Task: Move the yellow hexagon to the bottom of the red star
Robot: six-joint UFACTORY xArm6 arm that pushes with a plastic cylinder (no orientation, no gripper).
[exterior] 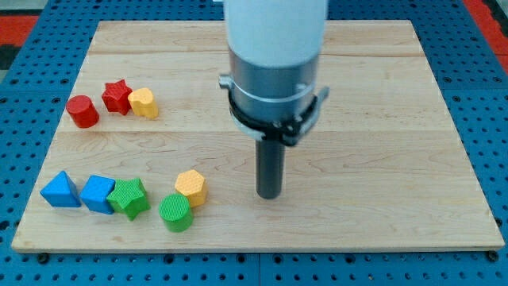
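Note:
The yellow hexagon lies near the view's bottom, touching the green cylinder at its lower left. The red star sits at the view's upper left, between a red cylinder on its left and a yellow heart-shaped block touching its right side. My tip rests on the board to the right of the yellow hexagon, about a block's width or two away, touching no block.
A blue triangle, a blue cube and a green star form a row at the view's bottom left, ending by the green cylinder. The wooden board lies on a blue pegboard.

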